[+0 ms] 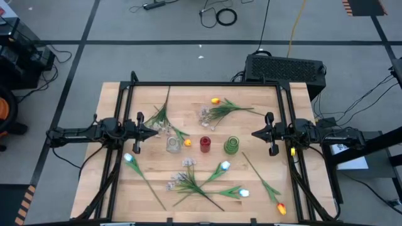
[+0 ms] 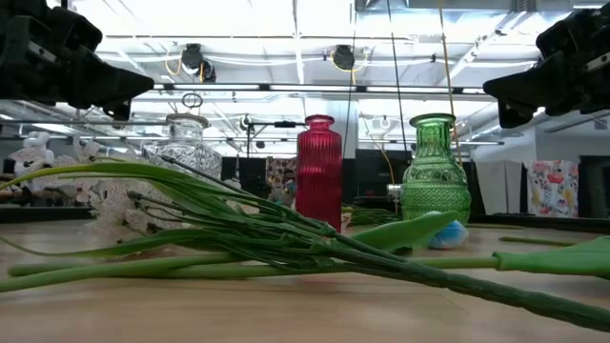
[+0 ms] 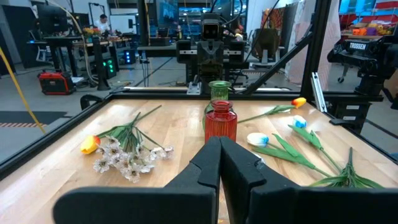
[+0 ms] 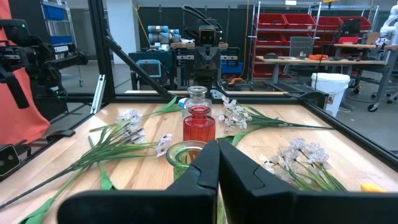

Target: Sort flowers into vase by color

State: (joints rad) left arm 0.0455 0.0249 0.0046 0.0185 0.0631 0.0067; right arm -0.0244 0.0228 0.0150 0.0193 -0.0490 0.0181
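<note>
High view takes in a wooden table [image 1: 113, 188] inside a black frame [image 1: 207, 84], with both arms level across from each other at mid-table. The left gripper [image 1: 154, 132] hangs over the table's left side with its fingers pressed together on nothing, its tip close to the clear glass vase [image 1: 173, 145]. The right gripper [image 1: 254, 133] hangs over the right side, fingers also pressed together and empty, pointing at the green vase [image 1: 232, 145].

Three vases stand in a row between the two grippers: clear, then the red vase [image 1: 205, 144] in the middle, then green. None holds a flower.

All the flowers lie flat on the wood. A pink-white spray [image 1: 207, 115] and an orange tulip [image 1: 215, 100] lie on the far side of the vases, with another spray [image 1: 162, 123] near the left gripper. A small orange tulip head [image 1: 187, 143] lies between the clear and red vases. On the near side lie pale-blue tulips [image 1: 225, 166], one more pale-blue tulip [image 1: 129, 158] to the left, a spray [image 1: 182, 182], and an orange tulip [image 1: 281, 208] at the near right corner.
</note>
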